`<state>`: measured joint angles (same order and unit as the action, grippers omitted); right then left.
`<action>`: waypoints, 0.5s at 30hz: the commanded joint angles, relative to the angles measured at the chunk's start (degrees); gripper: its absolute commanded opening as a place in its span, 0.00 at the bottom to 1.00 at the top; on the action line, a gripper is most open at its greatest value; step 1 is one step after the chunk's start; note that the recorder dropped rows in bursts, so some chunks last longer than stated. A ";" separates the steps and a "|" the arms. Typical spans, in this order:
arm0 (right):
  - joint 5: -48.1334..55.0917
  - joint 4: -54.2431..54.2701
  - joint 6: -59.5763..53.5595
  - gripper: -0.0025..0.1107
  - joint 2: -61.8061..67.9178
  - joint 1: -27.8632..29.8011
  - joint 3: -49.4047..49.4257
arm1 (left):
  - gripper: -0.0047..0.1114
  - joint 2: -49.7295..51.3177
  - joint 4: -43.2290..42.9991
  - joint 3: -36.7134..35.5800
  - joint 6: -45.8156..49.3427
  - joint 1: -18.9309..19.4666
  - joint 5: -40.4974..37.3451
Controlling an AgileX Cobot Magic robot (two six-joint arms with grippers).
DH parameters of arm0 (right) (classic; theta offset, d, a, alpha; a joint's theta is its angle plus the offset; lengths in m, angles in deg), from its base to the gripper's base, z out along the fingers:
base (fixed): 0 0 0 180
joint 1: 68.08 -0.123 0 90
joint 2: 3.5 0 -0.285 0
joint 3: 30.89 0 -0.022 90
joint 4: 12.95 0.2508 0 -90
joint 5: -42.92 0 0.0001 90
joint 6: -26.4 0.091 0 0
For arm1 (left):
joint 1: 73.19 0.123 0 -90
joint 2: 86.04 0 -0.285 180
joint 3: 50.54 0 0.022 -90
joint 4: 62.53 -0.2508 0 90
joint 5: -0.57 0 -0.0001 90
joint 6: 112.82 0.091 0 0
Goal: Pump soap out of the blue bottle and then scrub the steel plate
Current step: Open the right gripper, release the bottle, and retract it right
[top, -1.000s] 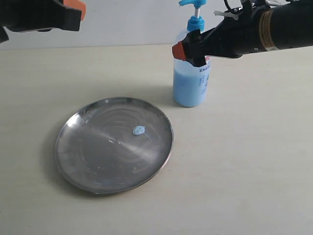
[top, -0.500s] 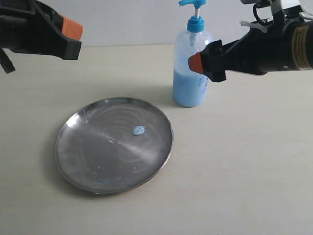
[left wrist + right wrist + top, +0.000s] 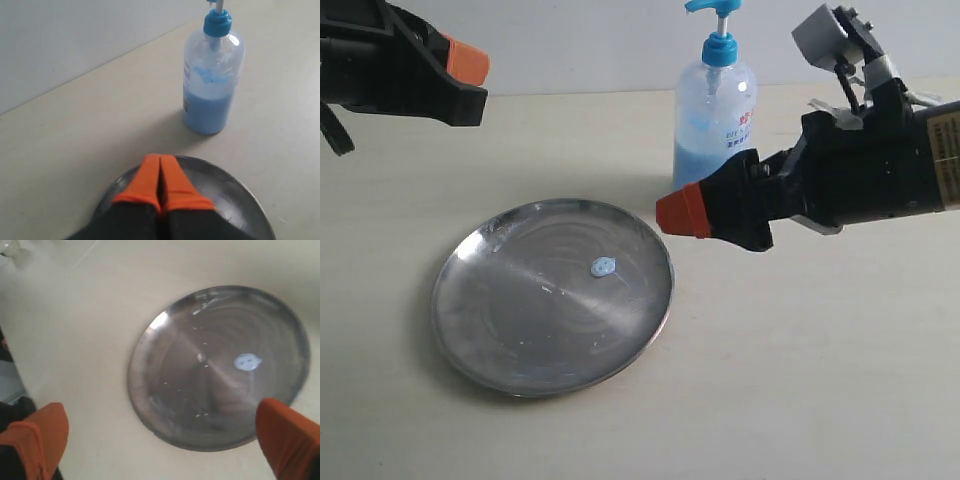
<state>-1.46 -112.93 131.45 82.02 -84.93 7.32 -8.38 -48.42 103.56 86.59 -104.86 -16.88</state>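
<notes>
Soap [image 3: 604,266] is sitting as one small pale-blue blob right of centre on the one steel plate [image 3: 510,320], which is lying flat on a pale beige bench [image 3: 820,380] with a plain light wall [image 3: 570,40] running behind. One blue bottle [image 3: 715,120] is standing upright behind the plate's right side, apart from it and roughly half full of the same liquid. Two arms are showing. The left fingers [image 3: 150,182] are pressing together on nothing, hanging at the far left. The right fingers [image 3: 37,440] are spreading wide, hovering just right of the plate's rim and covering the bottle's base in the exterior view. Only the right wrist view is showing that spread; only the left wrist view is showing the bottle's unlabelled side.
</notes>
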 commanded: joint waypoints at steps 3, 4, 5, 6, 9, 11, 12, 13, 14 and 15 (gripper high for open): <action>-13.05 0.03 3.08 0.82 -0.35 0.17 0.20 | 0.04 -0.42 0.86 -0.18 -0.31 -0.25 0.38; -14.52 0.03 3.09 0.81 -0.35 0.17 0.20 | 0.04 -0.42 1.18 -0.18 -0.31 -0.25 0.38; -16.31 0.03 3.09 0.78 -0.35 0.17 0.20 | 0.04 -0.42 1.42 -0.18 -0.31 -0.25 0.38; -17.64 0.03 3.09 0.75 -0.35 0.17 0.20 | 0.04 -0.42 1.42 -0.18 -0.31 -0.25 0.38; -18.32 0.03 3.34 0.66 -0.35 0.17 0.20 | 0.04 -0.42 1.42 -0.18 -0.31 -0.25 0.26; -15.66 0.03 3.45 0.58 -0.35 0.17 0.20 | 0.04 -0.42 1.42 -0.18 -0.31 -0.25 0.26; -12.29 0.03 2.46 0.53 -0.35 0.17 0.20 | 0.04 -0.42 1.42 -0.18 -0.31 -0.25 0.26; -10.12 0.03 1.38 0.51 -0.35 0.17 0.20 | 0.04 -0.42 1.42 -0.18 -0.31 -0.25 0.26; -8.40 0.03 -0.43 0.49 -0.35 0.17 0.20 | 0.04 -0.42 1.42 -0.18 -0.31 -0.25 0.26; -6.26 0.03 -2.43 0.47 -0.35 0.17 0.20 | 0.04 -0.42 1.42 -0.18 -0.31 -0.25 0.26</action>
<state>-13.14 -112.93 133.22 82.02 -84.93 7.32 -8.38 -47.79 103.56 86.59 -104.86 -16.88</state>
